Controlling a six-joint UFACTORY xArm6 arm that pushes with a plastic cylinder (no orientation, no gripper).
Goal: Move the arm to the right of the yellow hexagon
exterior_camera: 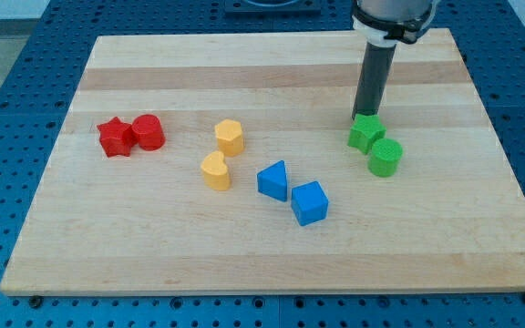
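My tip (362,117) touches the top edge of the green plastic star (365,133) at upper right — a plain rod, no jaws. The yellow plastic hexagon (230,137) sits mid-frame on the wooden desk (272,255), well apart.

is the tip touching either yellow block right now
No, my tip sits at the green star, far to the view's right of the yellow hexagon.

You have one view only: it looks down at a slant from the near side, taking in the whole board (272,246), its far edge at the top.
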